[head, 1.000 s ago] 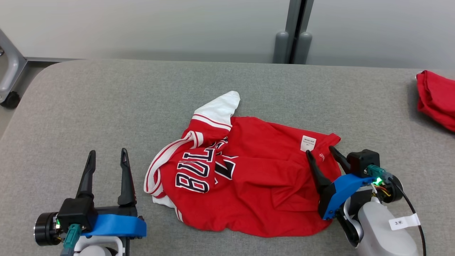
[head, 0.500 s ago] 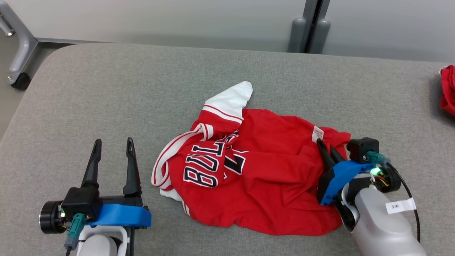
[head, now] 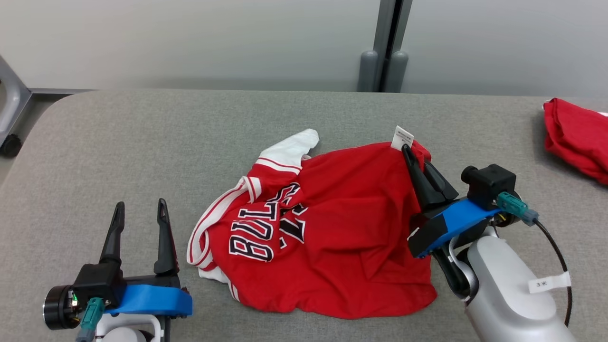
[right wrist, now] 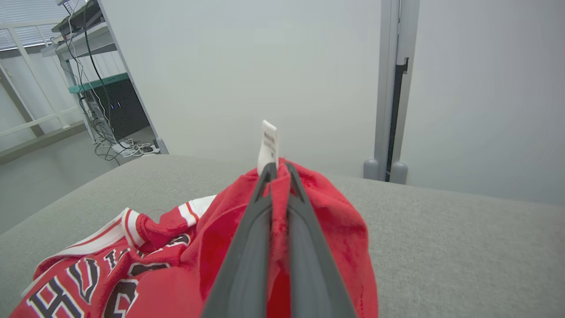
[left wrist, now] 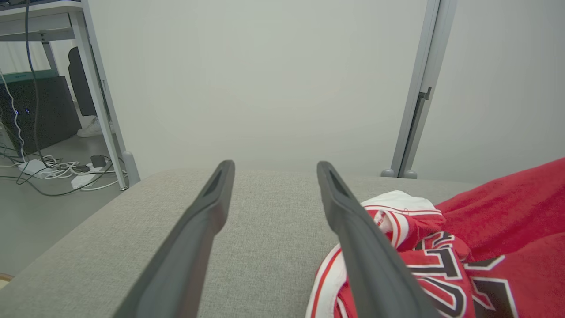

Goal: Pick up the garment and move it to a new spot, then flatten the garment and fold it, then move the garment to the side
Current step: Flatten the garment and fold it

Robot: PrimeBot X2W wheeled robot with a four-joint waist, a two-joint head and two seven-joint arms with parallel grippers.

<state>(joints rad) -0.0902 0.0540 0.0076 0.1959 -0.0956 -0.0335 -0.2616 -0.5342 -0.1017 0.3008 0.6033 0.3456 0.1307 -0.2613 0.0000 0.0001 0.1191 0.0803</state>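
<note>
A red jersey [head: 332,237] lies crumpled mid-table on a grey padded table [head: 142,133], somewhat nearer the front edge. Its long axis runs left to right: the white-trimmed collar and a white sleeve point toward the left edge, the plain red body toward the right.

The right gripper [head: 409,151] is pinched tight on a fold at the jersey's far right corner, just under a white label [head: 403,137]. That corner stands off the table in a peak. The cloth falls away from the jaws down and to the left, where the rest lies on the surface.

The left gripper [head: 140,204] is near the front left corner over bare table, jaws wide and empty. The collar end lies just beside it to its right, not touching.

The carry likely hangs on the right arm alone, with the collar end trailing leftward.

Another red cloth [head: 574,137] sits by the right edge, well apart.
</note>
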